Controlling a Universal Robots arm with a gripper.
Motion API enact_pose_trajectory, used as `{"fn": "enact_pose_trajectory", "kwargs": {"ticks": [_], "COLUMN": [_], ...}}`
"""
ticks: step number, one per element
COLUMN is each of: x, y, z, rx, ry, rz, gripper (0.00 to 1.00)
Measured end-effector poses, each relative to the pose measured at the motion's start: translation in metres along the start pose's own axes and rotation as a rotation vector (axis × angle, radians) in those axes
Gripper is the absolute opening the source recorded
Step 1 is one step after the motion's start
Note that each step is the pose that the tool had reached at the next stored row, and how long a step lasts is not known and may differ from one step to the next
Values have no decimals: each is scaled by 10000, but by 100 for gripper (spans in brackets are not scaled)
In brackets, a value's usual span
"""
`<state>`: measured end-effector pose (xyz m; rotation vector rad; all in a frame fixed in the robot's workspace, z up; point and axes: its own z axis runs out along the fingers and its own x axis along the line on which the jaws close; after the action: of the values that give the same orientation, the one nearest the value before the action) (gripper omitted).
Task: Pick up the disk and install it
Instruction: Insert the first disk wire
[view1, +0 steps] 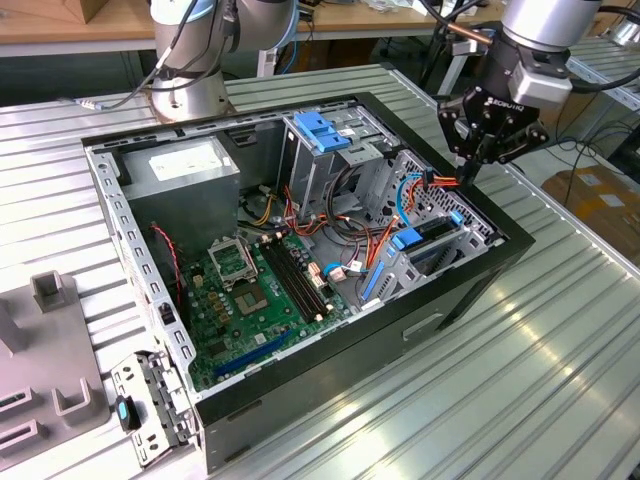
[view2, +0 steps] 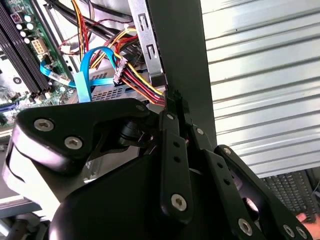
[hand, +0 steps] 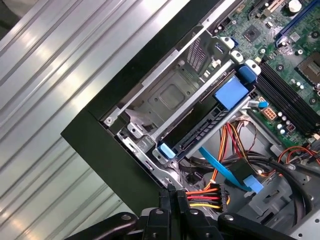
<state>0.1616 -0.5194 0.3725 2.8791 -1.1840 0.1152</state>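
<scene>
- Nearest in the exterior view, a ribbed metal surface carries an open black computer case, with a small metal bracket leaning at its corner on the exterior view's left.
- Inside the case, the green motherboard lies flat on the floor of the case.
- Just behind the long black wall, toward the exterior view's right, the disk sits in a metal bay inside the case.
- In the first wrist view the disk reads as a narrow dark strip with a bright blue carrier piece at each of its 2 ends.
- Its long axis runs parallel to that long black wall. 1 end points at the case corner on the exterior view's right, the other toward the motherboard.
- Beyond the disk, the end effector hangs over the case's short wall, apart from the disk.
- In both wrist views its 2 fingers are pressed together.
- The tips touch a red, yellow and black wire bundle; whether they pinch it I cannot tell.
- A flat blue cable runs just beside the bundle's plug.
- Farther back stand a grey metal cage with a blue handle and a large grey box.
- Farthest, the arm's base stands on the surface behind the case.
</scene>
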Motion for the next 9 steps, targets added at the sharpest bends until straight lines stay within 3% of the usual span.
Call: {"fn": "enact_pose_trajectory", "kwargs": {"ticks": [9], "x": [-11], "y": [11], "z": [0], "rx": [-55], "ry": [3], "rz": [699], "gripper": [17]}}
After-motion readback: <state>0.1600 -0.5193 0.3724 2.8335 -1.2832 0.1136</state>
